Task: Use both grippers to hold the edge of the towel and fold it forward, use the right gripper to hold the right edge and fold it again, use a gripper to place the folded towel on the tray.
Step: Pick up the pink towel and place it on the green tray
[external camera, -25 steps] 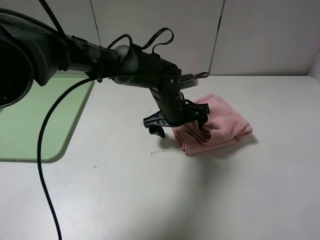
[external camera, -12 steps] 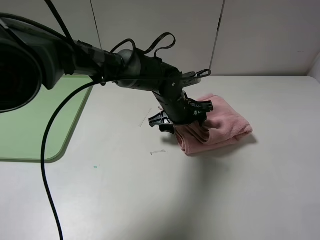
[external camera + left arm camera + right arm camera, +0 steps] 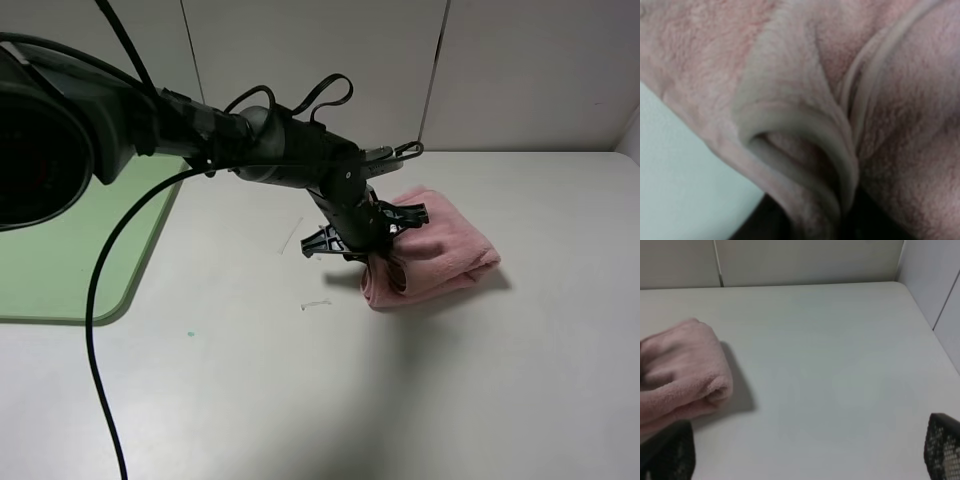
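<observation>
Pink terry pile fills the left wrist view: your left gripper (image 3: 385, 262) is clenched on the near-left end of the folded pink fluffy towel (image 3: 440, 252), with its stitched hem (image 3: 860, 95) bunched between the jaws. The bundle lies on the white table (image 3: 330, 400), its long axis running out to the right of the pincer. The flat light-green plastic tray (image 3: 60, 260) lies well apart to the left, so the carry must go leftward. Expect soft, limp layers to sag. Your right gripper (image 3: 805, 455) stands released, well away from the towel, touching nothing.
</observation>
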`<state>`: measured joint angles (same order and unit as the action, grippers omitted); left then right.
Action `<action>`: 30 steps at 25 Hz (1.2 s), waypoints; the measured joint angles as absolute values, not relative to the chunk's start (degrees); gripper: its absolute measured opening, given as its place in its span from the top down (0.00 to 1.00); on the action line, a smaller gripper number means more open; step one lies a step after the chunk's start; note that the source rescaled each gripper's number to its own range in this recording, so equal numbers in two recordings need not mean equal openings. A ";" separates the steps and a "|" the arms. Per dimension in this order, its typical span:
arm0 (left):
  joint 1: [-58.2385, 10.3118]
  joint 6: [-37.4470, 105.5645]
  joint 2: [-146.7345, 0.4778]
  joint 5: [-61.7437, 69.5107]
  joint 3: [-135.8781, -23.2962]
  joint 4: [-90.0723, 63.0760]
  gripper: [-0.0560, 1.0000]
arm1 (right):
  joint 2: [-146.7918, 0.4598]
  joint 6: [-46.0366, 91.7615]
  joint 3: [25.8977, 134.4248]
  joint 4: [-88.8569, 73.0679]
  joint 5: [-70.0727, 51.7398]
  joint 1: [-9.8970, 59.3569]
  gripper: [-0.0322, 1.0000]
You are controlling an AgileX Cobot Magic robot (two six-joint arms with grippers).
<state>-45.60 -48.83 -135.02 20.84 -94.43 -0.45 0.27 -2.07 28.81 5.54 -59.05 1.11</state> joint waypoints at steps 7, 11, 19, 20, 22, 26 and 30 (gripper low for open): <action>-45.70 -48.77 -135.02 20.84 -94.43 0.98 0.84 | 0.27 -2.07 28.81 5.54 -59.05 1.11 0.00; -45.65 -46.26 -134.46 22.34 -94.43 1.19 0.84 | 0.27 -2.07 28.81 5.54 -59.05 1.11 0.00; -44.66 -38.42 -128.83 30.63 -94.37 1.78 0.84 | 0.27 -2.07 28.81 5.54 -59.05 1.11 0.00; -44.59 -37.20 -128.12 31.25 -94.37 1.78 0.84 | 0.27 -2.07 28.81 5.54 -59.05 1.11 0.00; -44.53 -34.88 -127.12 32.71 -94.37 1.78 0.84 | 0.27 -2.07 28.81 5.54 -59.05 1.11 0.00; -44.48 -30.02 -125.15 36.26 -94.37 1.82 0.84 | 0.27 -2.07 28.81 5.54 -59.05 1.11 0.00; -43.72 -25.22 -122.81 39.38 -94.37 1.96 0.84 | 0.27 -2.07 28.81 5.54 -59.05 1.11 0.00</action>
<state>-43.72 -25.22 -122.81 39.38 -94.37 1.96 0.27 -2.07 28.81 5.54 -59.05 1.11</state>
